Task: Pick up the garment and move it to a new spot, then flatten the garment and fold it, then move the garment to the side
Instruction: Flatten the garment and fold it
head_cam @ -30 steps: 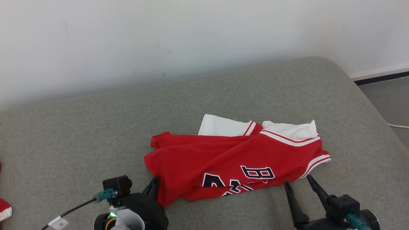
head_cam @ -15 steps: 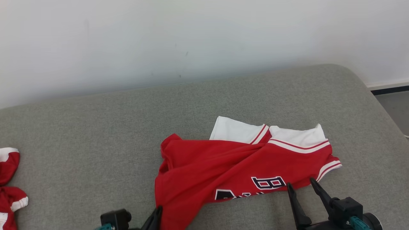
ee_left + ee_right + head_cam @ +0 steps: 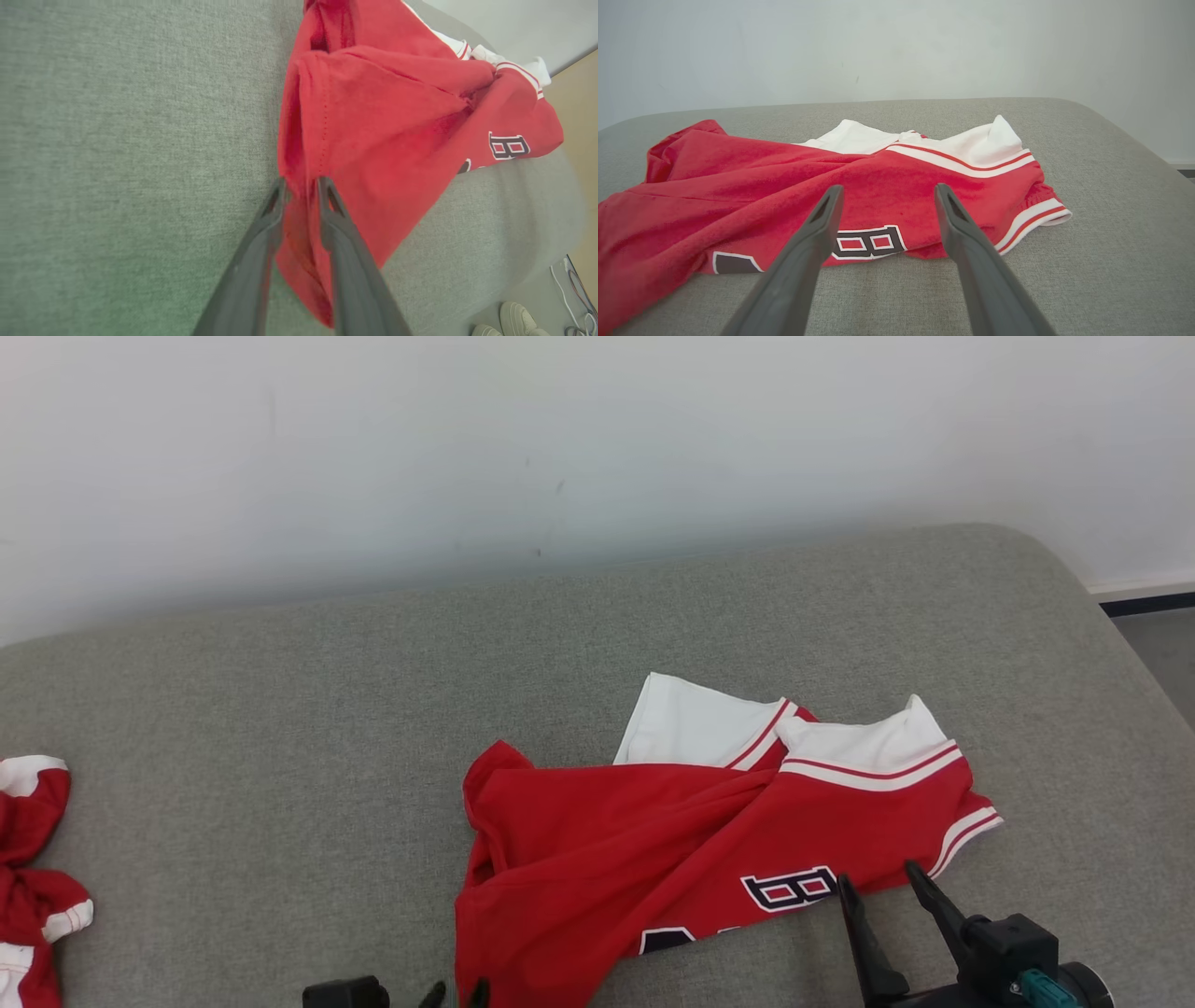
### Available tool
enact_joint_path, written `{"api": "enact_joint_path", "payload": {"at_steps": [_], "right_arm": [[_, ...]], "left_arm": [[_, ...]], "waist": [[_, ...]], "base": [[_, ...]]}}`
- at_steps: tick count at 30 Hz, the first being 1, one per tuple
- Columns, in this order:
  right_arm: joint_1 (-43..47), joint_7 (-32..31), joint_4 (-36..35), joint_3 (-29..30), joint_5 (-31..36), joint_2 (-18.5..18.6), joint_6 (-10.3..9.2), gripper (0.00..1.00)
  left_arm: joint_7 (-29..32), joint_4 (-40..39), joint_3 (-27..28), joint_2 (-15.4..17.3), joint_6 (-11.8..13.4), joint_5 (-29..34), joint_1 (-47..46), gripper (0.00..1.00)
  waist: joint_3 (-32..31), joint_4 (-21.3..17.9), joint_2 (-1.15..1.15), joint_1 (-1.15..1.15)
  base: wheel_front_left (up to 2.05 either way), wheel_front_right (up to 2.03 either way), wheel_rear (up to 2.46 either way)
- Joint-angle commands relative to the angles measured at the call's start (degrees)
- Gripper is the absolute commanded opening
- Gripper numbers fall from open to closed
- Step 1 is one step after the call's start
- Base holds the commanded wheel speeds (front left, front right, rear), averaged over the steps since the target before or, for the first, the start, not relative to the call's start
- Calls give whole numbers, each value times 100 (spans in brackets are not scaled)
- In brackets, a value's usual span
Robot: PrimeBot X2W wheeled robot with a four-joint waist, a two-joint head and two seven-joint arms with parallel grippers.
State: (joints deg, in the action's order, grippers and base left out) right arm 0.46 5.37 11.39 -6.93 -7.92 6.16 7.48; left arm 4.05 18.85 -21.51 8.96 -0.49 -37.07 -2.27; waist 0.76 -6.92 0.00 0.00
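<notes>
In the head view the left claw was cut off by the 6 o'clock edge, so only its two tips and the top of its black camera block showed, beside the garment. The dark lettering was partly lost: toward 7 o'clock from the B, the next letter went under the turned cloth. In the left wrist view red cloth lay between the left claw's fingers, and whether they pinched it could not be told. A second red cloth was cut by the 9 o'clock edge. Pale shoes, at 5 o'clock in the left wrist view, were cut off too. The right claw lost its body at 5 o'clock.
</notes>
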Motion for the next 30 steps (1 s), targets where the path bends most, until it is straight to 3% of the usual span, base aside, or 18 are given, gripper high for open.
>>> {"api": "enact_joint_path", "payload": {"at_steps": [1,14,23,30], "right_arm": [[27,3,-1,6,-21,-21,3,100],[7,-2,-16,28,4,-48,3,100],[-32,2,-13,-43,8,-80,3,100],[-115,55,32,-66,-22,-102,3,100]], "left_arm": [[-33,-46,28,16,32,54,54,100],[-59,-344,272,137,135,-114,-221,100],[831,-53,-8,35,205,-53,-1291,100],[1307,487,-157,-93,587,105,-1815,100]], "waist": [[-5,3,0,0],[-52,21,0,0],[-8,-36,0,0],[97,-257,0,0]], "base": [[0,0,0],[0,0,0],[0,0,0],[0,0,0]]}}
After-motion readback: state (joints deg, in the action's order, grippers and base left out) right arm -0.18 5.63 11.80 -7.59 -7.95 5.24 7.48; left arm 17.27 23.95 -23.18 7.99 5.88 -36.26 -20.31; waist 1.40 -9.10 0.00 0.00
